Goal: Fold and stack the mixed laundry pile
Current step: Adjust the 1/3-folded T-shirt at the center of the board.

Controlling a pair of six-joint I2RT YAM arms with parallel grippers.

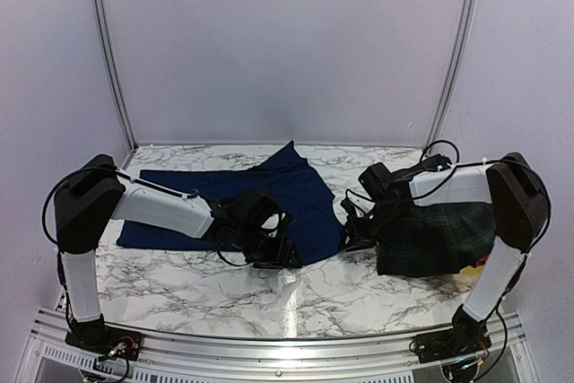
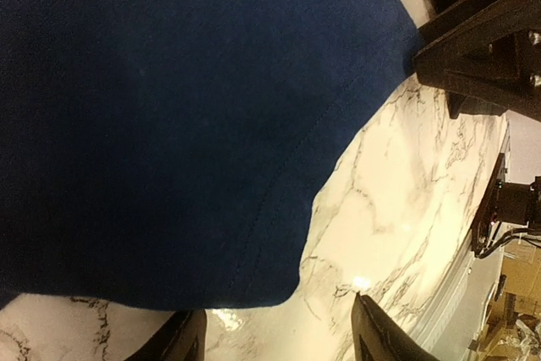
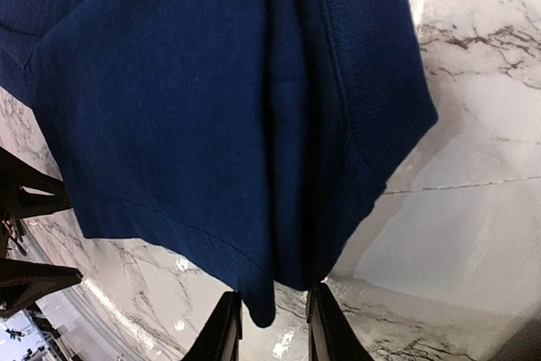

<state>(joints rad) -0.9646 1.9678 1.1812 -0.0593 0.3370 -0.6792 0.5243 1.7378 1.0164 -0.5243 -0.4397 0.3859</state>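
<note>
The plain navy-blue cloth [image 1: 251, 199] lies spread on the marble table [image 1: 224, 298], left of centre. My left gripper [image 1: 276, 253] is at its near edge. In the left wrist view the gripper [image 2: 275, 331] is part open and empty, with the cloth's hem [image 2: 169, 150] just ahead of the fingertips. My right gripper [image 1: 352, 232] is at the cloth's right edge. In the right wrist view it [image 3: 272, 327] is open a little, and a folded corner of the cloth [image 3: 211, 107] hangs between the fingers. The dark plaid garment [image 1: 439, 238] lies bunched at the right under the right arm. The red-and-black and pink pieces are hidden.
A bit of yellow [image 1: 475, 266] shows at the near right beside the plaid garment. The right arm's black gripper body [image 2: 482, 31] shows close by in the left wrist view. Walls close the table at the back and both sides.
</note>
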